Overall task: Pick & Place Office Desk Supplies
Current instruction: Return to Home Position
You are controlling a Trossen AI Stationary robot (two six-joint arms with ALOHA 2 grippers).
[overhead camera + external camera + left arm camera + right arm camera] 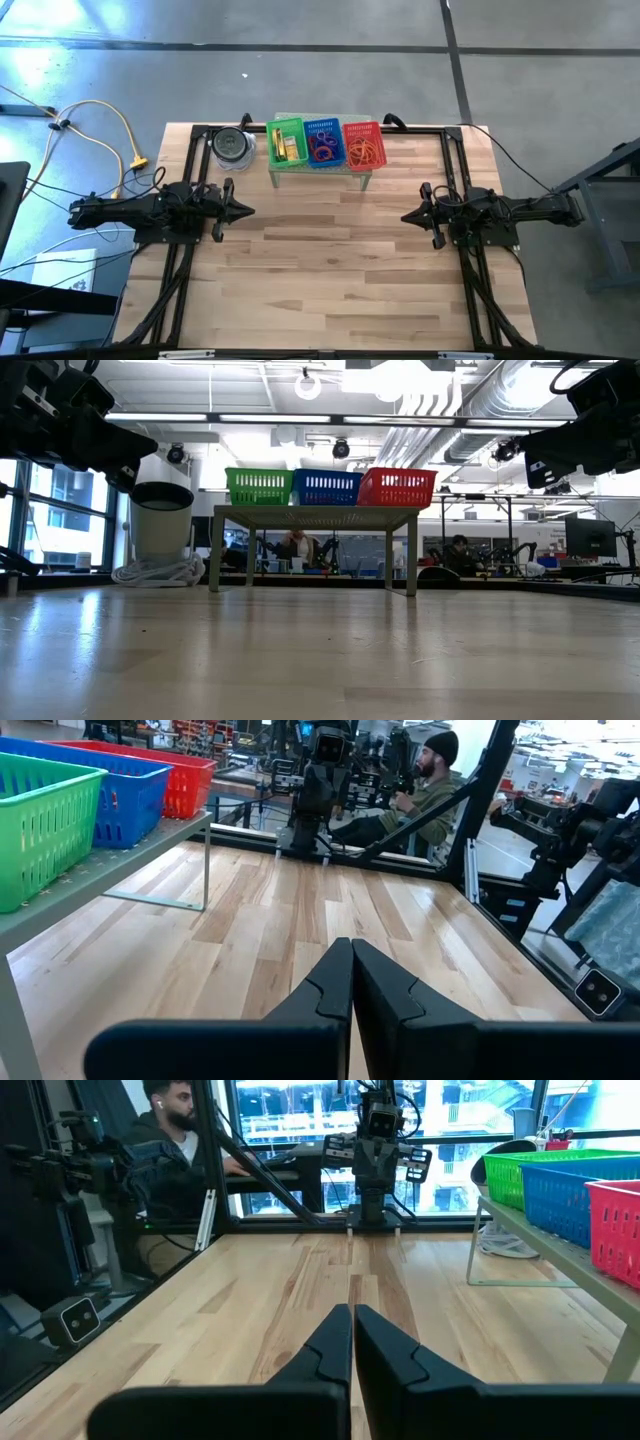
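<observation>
At upper centre, the supplies (pixel 324 150) sit in baskets (pixel 322 123) on the stand (pixel 320 169). I find the left gripper (pixel 248 211) and right gripper (pixel 407 216) pinched closed and empty at mid-frame, well apart. I judge the sorting complete.

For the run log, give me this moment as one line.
left gripper shut, empty, left side | right gripper shut, empty, right side | green basket, blue basket, red basket on stand, supplies inside | jar beside stand

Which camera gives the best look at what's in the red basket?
The high view: it looks straight down into the red basket, showing the orange-tan bands inside. The low view shows only its mesh side on the stand; both wrist views catch just its outer wall, contents hidden.
</observation>
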